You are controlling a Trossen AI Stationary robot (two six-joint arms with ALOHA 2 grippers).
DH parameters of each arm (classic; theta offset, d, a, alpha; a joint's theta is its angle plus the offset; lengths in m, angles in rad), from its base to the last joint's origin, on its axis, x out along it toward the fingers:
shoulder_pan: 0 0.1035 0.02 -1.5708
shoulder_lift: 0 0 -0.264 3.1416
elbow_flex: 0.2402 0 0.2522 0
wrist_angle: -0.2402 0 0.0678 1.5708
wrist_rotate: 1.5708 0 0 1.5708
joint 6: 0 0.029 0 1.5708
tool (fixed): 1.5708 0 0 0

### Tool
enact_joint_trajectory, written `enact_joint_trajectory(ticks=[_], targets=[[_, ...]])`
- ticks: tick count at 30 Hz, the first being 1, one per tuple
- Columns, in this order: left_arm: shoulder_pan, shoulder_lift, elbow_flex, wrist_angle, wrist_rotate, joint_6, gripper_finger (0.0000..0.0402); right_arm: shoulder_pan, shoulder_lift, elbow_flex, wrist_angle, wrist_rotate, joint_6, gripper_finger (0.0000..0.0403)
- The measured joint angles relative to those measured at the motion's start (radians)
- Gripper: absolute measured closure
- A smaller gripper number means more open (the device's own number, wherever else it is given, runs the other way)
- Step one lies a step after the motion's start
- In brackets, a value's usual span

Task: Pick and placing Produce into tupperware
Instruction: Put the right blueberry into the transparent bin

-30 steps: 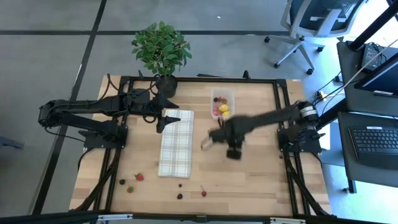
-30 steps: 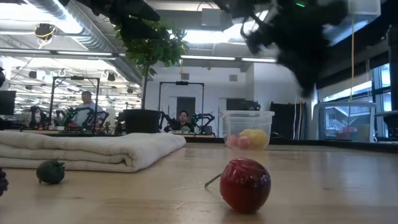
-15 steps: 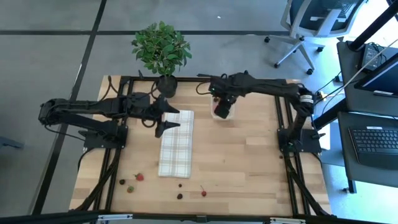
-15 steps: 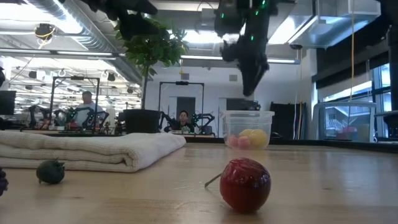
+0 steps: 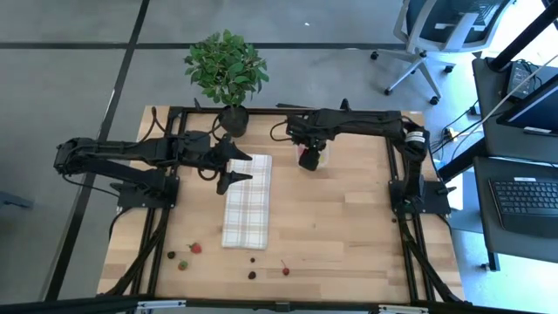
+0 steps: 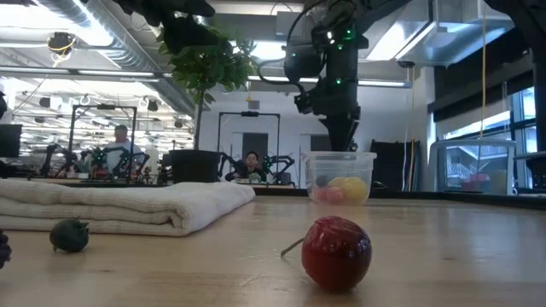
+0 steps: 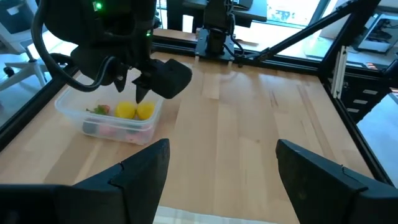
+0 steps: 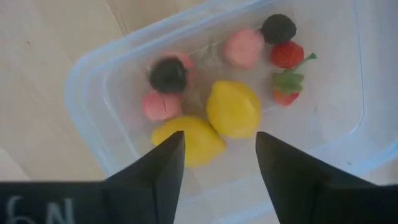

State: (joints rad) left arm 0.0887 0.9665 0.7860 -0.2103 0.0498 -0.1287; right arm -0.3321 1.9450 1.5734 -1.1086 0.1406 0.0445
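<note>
Pale marks, perhaps "6N", show on the right gripper's (image 8: 214, 177) dark body in its wrist view; they cannot be read for sure. That gripper hangs just above the tupperware (image 8: 93, 106) at the table's far side, right of the potted plant (image 5: 226, 68), fingers (image 8: 166, 171) spread with nothing between them. Only this view shows the contents plainly: two yellow pieces (image 8: 233, 107), pink ones, two dark ones and red strawberries. The left wrist view shows the same container (image 7: 74, 115) from the side beneath the right arm. The left gripper (image 5: 228, 174) sits at the far end of the checked cloth (image 5: 247, 202), its fingers (image 7: 140, 177) apart and empty. The low view shows a red cherry (image 6: 336, 251) close by and a dark green piece (image 6: 69, 235) beside the folded cloth; from above, more produce (image 5: 195, 248) lies scattered along the wooden table's (image 5: 349, 227) near edge. Behind, two people (image 6: 119, 145) sit in a workshop; an office chair (image 5: 436, 35) stands on grey floor
</note>
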Motion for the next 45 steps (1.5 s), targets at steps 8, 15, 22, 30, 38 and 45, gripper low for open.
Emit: enact_joint_trajectory(ticks=[8,15,22,30,38,45], targets=[[0.000,0.000,0.000,0.000,0.000,0.002,0.0117,0.034,0.001,0.081,-0.303,0.004,-0.023,0.0197],[0.000,0.000,0.000,-0.001,0.000,0.008,0.0117,0.180,-0.050,0.108,-0.446,-0.095,0.137,0.0221],[0.001,0.000,0.000,-0.050,-0.011,0.007,0.0117,0.392,-0.069,0.059,-0.460,-0.111,0.232,0.0249],[0.001,0.000,0.000,-0.056,-0.011,0.006,0.0117,0.509,-0.065,-0.222,-0.463,-0.336,0.318,0.0264],[0.001,0.000,0.000,-0.056,-0.011,0.004,0.0117,0.543,-0.064,-0.506,-0.463,-0.414,0.365,0.0265],[0.001,0.000,0.000,-0.056,-0.011,0.000,0.0117,0.578,-0.064,-0.649,-0.430,-0.431,0.510,0.0265]])
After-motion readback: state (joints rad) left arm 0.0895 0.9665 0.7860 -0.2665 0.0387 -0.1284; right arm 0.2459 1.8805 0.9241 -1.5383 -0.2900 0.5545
